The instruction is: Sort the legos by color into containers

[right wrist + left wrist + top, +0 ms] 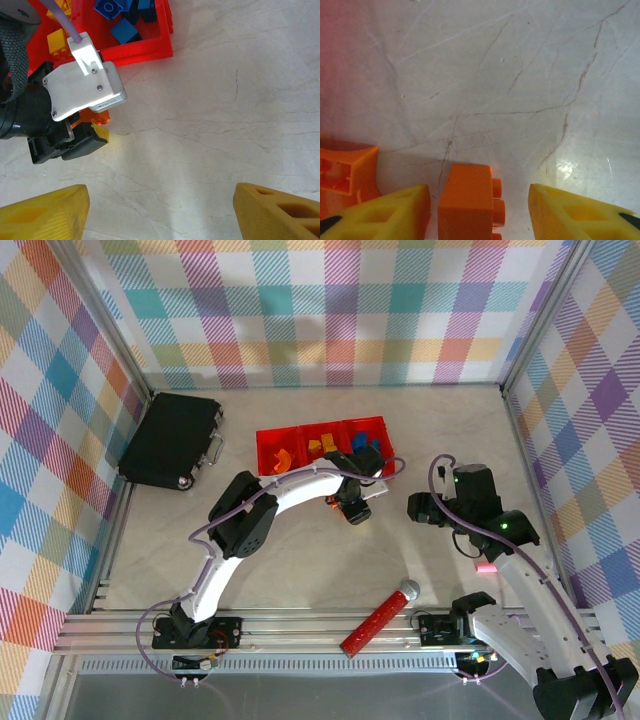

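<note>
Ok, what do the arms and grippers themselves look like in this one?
The left arm and right arm have white links, black joints and a lilac cable running alongside. The left gripper and right gripper carry yellow plastic fingers with hollow cut-outs.

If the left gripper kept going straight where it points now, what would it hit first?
The orange brick between the left gripper's open jaws, most likely, then the table under it; depth is unclear.

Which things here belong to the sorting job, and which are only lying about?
Job: small orange plastic brick; blue plastic bricks; three joined red plastic bins.
Lying about: flat black case; long red cylinder with silver ball end.
</note>
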Controlling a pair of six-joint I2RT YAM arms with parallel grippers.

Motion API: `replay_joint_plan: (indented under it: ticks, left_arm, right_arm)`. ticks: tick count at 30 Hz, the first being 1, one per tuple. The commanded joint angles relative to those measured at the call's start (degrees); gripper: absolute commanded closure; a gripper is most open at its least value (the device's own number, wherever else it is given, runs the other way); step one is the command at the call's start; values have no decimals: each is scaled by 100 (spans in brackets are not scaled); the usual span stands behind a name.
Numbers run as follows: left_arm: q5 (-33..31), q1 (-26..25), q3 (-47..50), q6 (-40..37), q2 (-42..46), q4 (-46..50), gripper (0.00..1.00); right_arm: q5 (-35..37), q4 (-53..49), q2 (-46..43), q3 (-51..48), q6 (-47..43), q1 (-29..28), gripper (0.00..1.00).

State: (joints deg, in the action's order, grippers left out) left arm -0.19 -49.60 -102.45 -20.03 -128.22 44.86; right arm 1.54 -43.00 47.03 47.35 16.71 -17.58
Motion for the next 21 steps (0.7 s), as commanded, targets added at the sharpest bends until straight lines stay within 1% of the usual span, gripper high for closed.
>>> replay_joint_plan:
  ticks: [1,5,7,11,15,17,21]
  left_arm:
    - [-131,-32,-92,-22,-98,370,47]
    - [-148,12,-94,107,-137,406,48]
    - [-132,36,-132,171,-186,461,51]
    - [-16,82,-131,359,-162,474,64]
    - [144,91,44,511,116,220,78]
    - [182,85,164,659,309,59,83]
    - [538,232,389,1013,796,-223,90]
  right_arm:
    - [-44,-111,-88,-68,-32,27,24]
    - [-46,-116,-77,-68,-36,27,24]
    - [-65,-107,-47,-77,-37,27,24]
    - [-57,-111,-58,-124,-36,27,24]
    - [-12,-132,-95,-116,-58,29,24]
    - [19,-147,-88,-83,-83,28,24]
    - [56,-163,-75,-34,-124,27,24]
